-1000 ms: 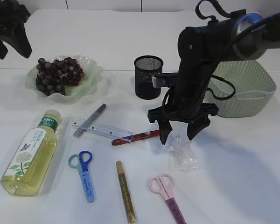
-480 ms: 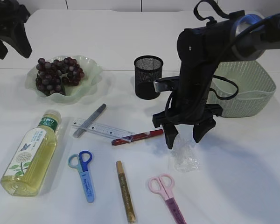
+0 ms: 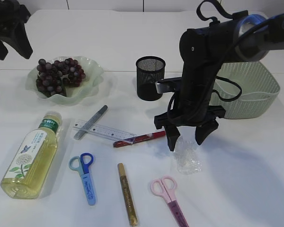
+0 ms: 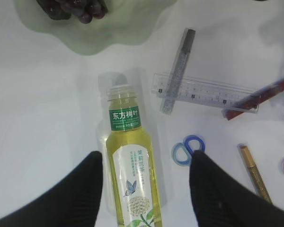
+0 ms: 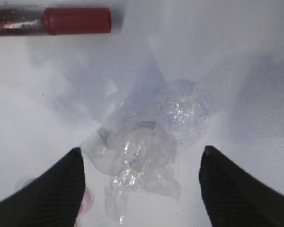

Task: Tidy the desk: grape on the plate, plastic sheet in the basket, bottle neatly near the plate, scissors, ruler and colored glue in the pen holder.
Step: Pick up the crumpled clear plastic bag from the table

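Note:
My right gripper point(image 3: 186, 142) is open and hangs just above the crumpled clear plastic sheet point(image 3: 188, 158), its fingers on either side of it in the right wrist view point(image 5: 142, 161), where the sheet point(image 5: 146, 142) lies on the table. My left gripper point(image 3: 12, 52) is open and empty, high at the far left; in the left wrist view point(image 4: 146, 165) it is above the lying bottle point(image 4: 131, 161). Grapes point(image 3: 59, 75) lie on the green plate point(image 3: 93, 80). The bottle point(image 3: 31, 156), the ruler point(image 3: 104, 131), blue scissors point(image 3: 85, 175) and pink scissors point(image 3: 169, 194) lie on the table.
A black mesh pen holder point(image 3: 150, 78) stands behind my right arm. A pale green basket point(image 3: 248, 90) is at the right. A silver glue pen point(image 3: 91, 122), a red one point(image 3: 139, 138) and a gold one point(image 3: 127, 194) lie near the ruler.
My right gripper has shifted slightly right over the plastic sheet, and has hardly moved in the last half second. The left arm has not moved.

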